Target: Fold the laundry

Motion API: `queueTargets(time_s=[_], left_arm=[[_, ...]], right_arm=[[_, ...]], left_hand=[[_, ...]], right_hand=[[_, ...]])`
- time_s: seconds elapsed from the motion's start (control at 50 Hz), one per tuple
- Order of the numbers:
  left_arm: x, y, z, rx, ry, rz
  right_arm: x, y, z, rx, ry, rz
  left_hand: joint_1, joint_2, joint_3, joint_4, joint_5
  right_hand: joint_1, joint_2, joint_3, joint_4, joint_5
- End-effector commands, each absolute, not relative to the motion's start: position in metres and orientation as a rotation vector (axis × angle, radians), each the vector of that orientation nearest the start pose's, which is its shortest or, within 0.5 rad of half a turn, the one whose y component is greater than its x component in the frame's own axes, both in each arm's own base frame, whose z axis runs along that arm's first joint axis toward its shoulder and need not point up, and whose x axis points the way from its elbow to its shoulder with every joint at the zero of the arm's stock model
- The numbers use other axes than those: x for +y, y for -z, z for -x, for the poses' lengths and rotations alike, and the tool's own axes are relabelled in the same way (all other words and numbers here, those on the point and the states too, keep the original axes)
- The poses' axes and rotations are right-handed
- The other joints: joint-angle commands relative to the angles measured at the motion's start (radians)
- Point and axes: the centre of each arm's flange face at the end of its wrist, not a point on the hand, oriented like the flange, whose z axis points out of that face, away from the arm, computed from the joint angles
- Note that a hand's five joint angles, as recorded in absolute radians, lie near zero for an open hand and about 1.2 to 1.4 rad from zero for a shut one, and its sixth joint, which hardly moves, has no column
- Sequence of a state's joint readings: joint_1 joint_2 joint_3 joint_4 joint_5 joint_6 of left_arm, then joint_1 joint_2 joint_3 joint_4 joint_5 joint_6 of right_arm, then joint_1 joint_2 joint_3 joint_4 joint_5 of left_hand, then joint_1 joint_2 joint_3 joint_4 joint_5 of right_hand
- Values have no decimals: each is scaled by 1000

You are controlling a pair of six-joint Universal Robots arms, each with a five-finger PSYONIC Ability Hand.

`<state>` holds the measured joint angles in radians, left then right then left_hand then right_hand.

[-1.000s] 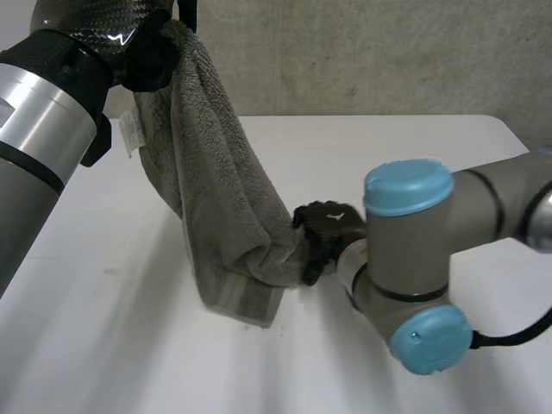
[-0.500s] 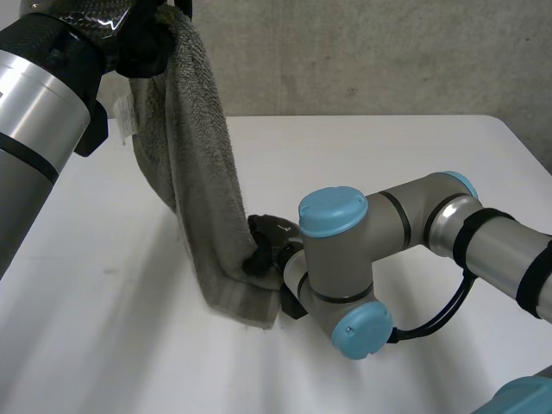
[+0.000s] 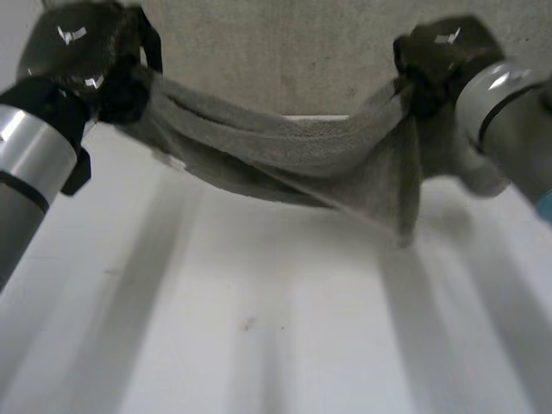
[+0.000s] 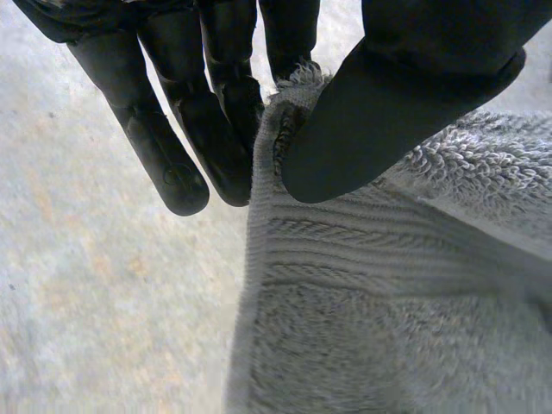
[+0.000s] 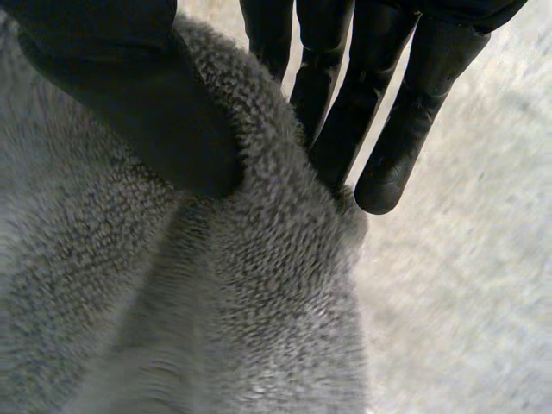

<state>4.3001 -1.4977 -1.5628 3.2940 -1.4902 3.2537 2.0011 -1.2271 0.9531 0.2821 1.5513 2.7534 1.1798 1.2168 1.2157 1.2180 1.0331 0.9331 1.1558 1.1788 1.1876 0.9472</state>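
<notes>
Grey towel (image 3: 302, 159) sags mid-frame above the white table (image 3: 259, 345). Left hand (image 3: 99, 78) upper left and right hand (image 3: 435, 60) upper right each pinch one end, thumb against fingers. Hanging flap's tip possibly touches the table.

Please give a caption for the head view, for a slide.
Left hand and right hand hold a grey towel between them, sagging over the white table.

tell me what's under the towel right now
The towel hangs between the left hand and right hand, each pinching an end. Below it lies the white table. The strip of tabletop behind its sagging middle is mostly hidden from view.
</notes>
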Motion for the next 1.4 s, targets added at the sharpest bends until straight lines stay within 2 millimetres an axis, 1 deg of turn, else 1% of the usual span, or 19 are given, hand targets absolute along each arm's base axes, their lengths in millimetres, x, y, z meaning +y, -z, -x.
queueTargets(time_s=[0.02,0.06,0.08,0.12,0.14,0.18,0.22,0.24,0.26,0.28,0.4,0.5,0.6,0.84,0.92,1.04,1.2,1.26,1.4], left_arm=[[-204,-320,242,2155,2569,-708],[-198,-301,241,2228,2499,-730],[-198,-300,241,2228,2499,-731],[-192,-278,239,2310,2414,-749],[-192,-278,239,2310,2414,-749],[-191,-268,238,2346,2372,-755],[-191,-247,236,2424,2276,-762],[-191,-247,236,2425,2276,-762],[-193,-235,236,2468,2217,-767],[-195,-227,237,2498,2177,-771],[-198,-220,236,2518,2142,-765],[-211,-229,229,2472,2176,-708],[-212,-248,229,2405,2263,-695],[-199,-298,249,2244,2506,-748],[-191,-325,264,2158,2632,-794],[-188,-339,271,2113,2691,-807],[-177,-339,276,2145,2705,-838],[-174,-340,276,2156,2714,-836],[-161,-353,273,2123,2759,-822]], right_arm=[[-295,-356,-290,1938,2095,967],[-304,-324,-303,1985,1987,1031],[-304,-324,-303,1985,1986,1031],[-313,-277,-317,2072,1866,1115],[-313,-277,-317,2073,1865,1116],[-314,-251,-325,2119,1802,1173],[-319,-199,-330,2239,1696,1281],[-319,-199,-330,2240,1695,1282],[-321,-177,-329,2301,1655,1326],[-323,-164,-328,2342,1639,1357],[-326,-172,-324,2395,1708,1295],[-308,-224,-305,2374,1777,1061],[-289,-250,-283,2341,1825,956],[-226,-230,-268,2329,1541,1030],[-195,-214,-266,2348,1311,966],[-178,-214,-271,2290,1216,870],[-187,-191,-275,2276,1245,803],[-208,-171,-281,2295,1295,691],[-242,-167,-286,2330,1472,592]], left_hand=[[216,180,181,178,189],[216,180,181,178,189],[216,180,181,178,189],[216,180,181,178,189],[216,180,181,178,189],[216,180,181,178,189],[216,180,181,178,189],[216,180,181,178,189],[216,180,181,178,189],[216,180,181,178,189],[216,180,181,178,189],[216,180,181,178,189],[216,180,181,178,189],[216,180,181,178,189],[216,180,181,178,189],[216,180,181,178,189],[216,180,181,178,189],[216,180,181,178,189],[216,180,181,178,189]], right_hand=[[463,240,217,209,275],[463,240,217,209,275],[463,240,217,209,275],[463,240,217,209,275],[463,240,217,209,275],[463,240,217,209,275],[463,240,217,209,275],[463,240,217,209,275],[14,-209,-232,-241,-175],[-688,-911,-934,-943,-877],[-759,-981,-1004,-1013,-947],[-759,-981,-1004,-1013,-947],[-759,-981,-1004,-1013,-947],[-478,-701,-724,-733,-667],[-393,-616,-639,-648,-582],[-393,-616,-639,-647,-582],[-596,-818,-841,-850,-784],[-666,-889,-912,-920,-855],[-649,-871,-894,-903,-837]])
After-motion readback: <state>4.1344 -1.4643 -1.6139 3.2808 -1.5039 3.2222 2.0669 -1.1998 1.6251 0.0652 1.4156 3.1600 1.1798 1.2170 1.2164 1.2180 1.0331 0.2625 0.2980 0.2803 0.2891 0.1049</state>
